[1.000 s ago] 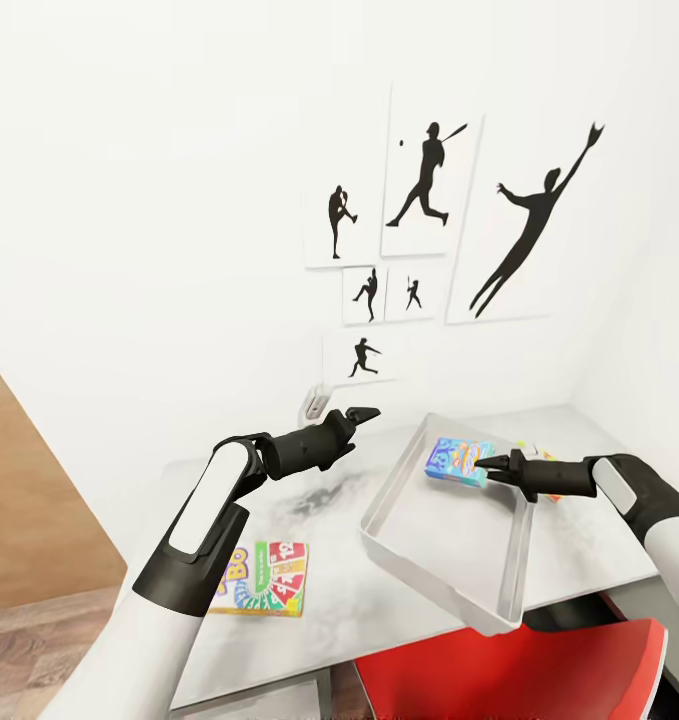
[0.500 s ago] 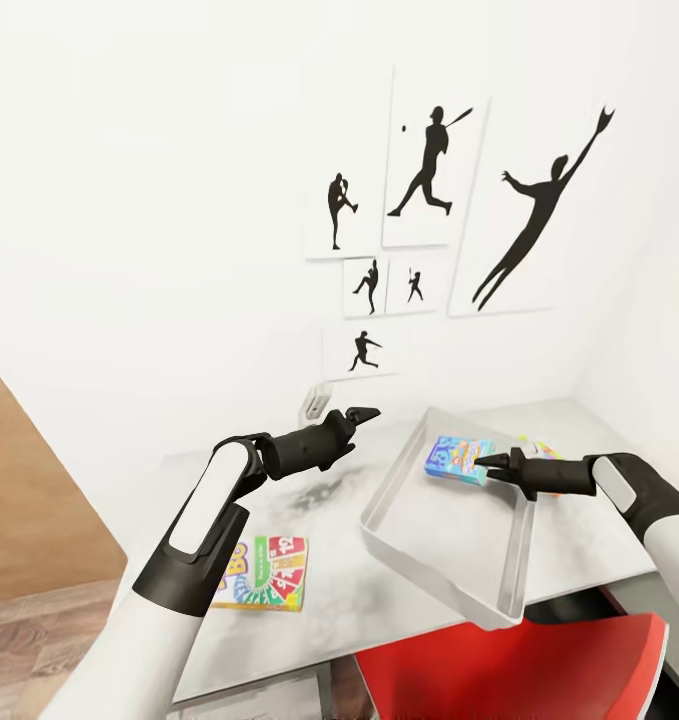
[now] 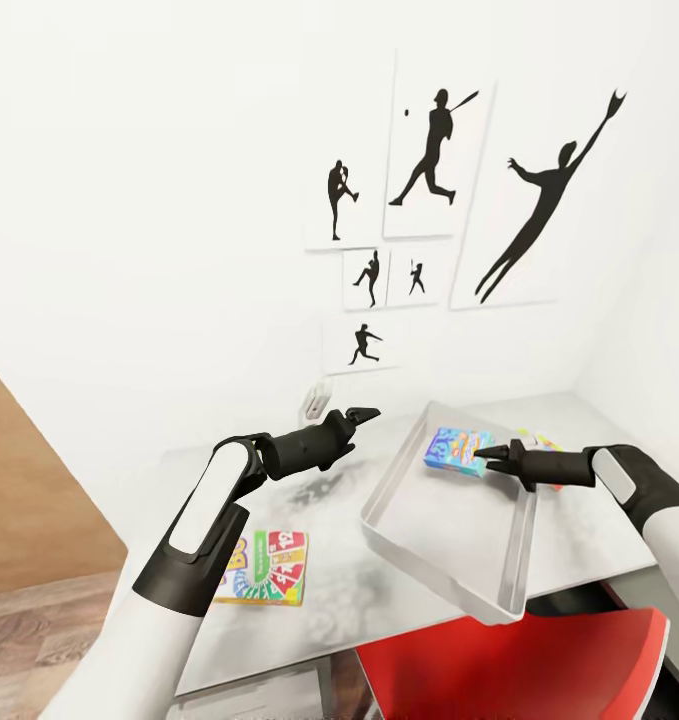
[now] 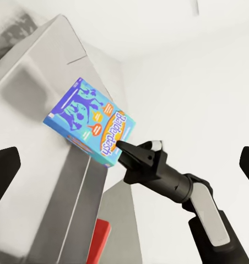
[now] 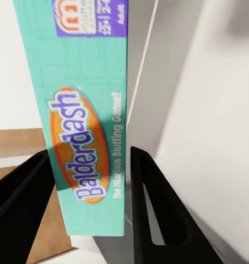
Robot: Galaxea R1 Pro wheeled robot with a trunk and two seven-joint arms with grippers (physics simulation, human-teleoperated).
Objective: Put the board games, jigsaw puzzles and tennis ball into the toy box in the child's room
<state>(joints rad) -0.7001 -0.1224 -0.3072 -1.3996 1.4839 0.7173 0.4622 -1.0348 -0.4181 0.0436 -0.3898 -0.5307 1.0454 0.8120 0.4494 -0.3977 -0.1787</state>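
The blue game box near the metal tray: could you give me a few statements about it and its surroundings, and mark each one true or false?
1. The right gripper is shut on the blue game box. True.
2. The blue game box lies flat on the floor of the tray. False: it is held above the tray, at its far end.
3. The left gripper holds a second game. False: it is empty, with its fingers apart in the left wrist view.
4. A colourful game box lies on the table near the left arm. True.
5. The pictures on the wall show flowers. False: the wall pictures show black silhouettes of ball players.
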